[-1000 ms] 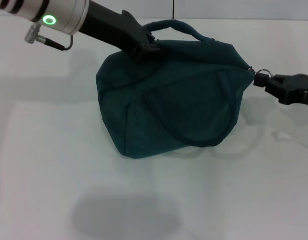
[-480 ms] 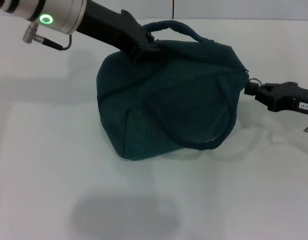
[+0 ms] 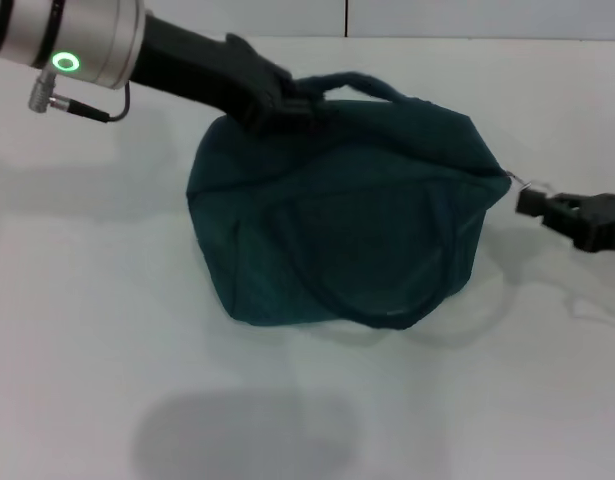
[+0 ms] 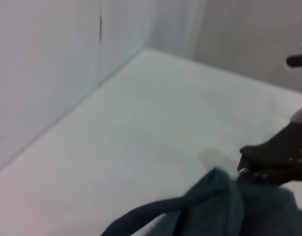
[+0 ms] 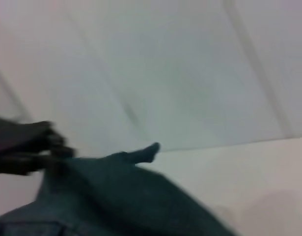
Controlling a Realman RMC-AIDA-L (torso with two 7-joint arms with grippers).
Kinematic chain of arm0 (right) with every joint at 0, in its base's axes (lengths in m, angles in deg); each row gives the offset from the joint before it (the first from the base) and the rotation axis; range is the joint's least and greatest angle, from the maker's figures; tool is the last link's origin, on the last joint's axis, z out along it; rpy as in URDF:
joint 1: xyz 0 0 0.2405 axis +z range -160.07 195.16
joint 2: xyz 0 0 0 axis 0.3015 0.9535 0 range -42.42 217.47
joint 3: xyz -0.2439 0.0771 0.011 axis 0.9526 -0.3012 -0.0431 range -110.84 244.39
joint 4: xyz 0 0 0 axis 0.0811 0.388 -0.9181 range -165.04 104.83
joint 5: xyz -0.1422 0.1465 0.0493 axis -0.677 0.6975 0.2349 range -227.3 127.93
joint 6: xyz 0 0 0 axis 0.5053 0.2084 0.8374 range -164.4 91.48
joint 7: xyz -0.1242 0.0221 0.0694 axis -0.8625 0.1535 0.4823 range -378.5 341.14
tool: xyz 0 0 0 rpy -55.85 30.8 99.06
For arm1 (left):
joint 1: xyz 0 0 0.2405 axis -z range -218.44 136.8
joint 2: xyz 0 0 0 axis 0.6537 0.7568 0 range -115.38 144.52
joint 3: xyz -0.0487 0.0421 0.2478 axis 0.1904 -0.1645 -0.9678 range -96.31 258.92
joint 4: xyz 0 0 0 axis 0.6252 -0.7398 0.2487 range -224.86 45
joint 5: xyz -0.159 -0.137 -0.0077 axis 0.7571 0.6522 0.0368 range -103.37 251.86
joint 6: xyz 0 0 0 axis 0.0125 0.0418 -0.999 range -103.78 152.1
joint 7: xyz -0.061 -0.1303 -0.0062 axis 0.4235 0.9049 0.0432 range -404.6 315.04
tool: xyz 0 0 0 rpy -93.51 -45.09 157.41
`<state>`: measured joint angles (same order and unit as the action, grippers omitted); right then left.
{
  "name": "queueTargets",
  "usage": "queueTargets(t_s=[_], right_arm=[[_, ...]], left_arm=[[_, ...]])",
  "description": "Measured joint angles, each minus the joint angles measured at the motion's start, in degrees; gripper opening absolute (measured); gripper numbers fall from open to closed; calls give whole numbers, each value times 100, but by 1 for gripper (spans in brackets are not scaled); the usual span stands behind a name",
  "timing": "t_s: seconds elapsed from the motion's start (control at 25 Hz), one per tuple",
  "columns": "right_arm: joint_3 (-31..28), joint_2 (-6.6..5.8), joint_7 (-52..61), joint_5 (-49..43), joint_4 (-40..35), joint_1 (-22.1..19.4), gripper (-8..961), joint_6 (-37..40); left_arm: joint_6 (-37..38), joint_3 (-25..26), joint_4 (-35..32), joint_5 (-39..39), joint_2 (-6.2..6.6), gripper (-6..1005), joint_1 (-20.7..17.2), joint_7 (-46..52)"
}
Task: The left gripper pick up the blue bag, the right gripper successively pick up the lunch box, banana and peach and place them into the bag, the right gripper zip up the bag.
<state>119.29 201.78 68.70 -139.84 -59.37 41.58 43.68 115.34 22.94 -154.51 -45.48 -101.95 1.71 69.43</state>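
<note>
The left arm reaches in from the upper left of the head view, its silver cuff with the green ring high and its black wrist sloping down to the left gripper [image 3: 272, 100], which is closed on the top of the blue bag [image 3: 347, 215], right at the near end of the loop handle [image 3: 362, 82]. The bag hangs and spreads below and to the right of that claw, its bottom resting on the white table [image 3: 107, 330].

The right arm comes in low from the right edge, held almost level. The right gripper [image 3: 532, 200] sits at the bag's right-hand corner, its tips pinched together at the small metal zipper ring [image 3: 517, 183], which is drawn just off the fabric toward the claw. The ring is tiny, so the exact grip on it is hard to make out.

In the left wrist view the right gripper [image 4: 249, 164] shows beyond the bag's top fold [image 4: 224, 194].
</note>
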Motion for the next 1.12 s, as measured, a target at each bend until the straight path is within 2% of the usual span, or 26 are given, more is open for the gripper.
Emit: queueTargets(t_s=[0.2, 0.32, 0.48, 0.64, 0.76, 0.8, 1.0, 1.12], right_arm=[[-142, -24, -159, -13, 18, -34, 86, -551], [-315, 12, -187, 20, -5, -67, 87, -837], [-1112, 102, -522, 175, 12, -84, 223, -684], [-1630, 107, -1238, 1030, 232, -145, 371, 135], [-1631, 83, -1433, 1245, 222, -165, 490, 522], [-1588, 29, -1414, 1158, 179, -121, 530, 806], [-1510, -55, -946, 499, 175, 84, 729, 636], [-1503, -88, -518, -47, 175, 212, 749, 383]], left_arm=[[-72, 559, -41, 564, -164, 138, -250, -705], [-179, 826, -38, 1331, -191, 251, -589, -1327], [-245, 994, 23, 2274, -247, 407, -1109, -2185], [-257, 1073, 221, 3155, -288, 567, -1646, -2722], [-259, 1139, 546, 3615, -264, 622, -1870, -2962], [-250, 1157, 660, 3695, -241, 640, -1907, -3016], [-198, 1163, 895, 3729, -189, 658, -1966, -3054], [-184, 1164, 904, 3730, -199, 658, -1982, -3057]])
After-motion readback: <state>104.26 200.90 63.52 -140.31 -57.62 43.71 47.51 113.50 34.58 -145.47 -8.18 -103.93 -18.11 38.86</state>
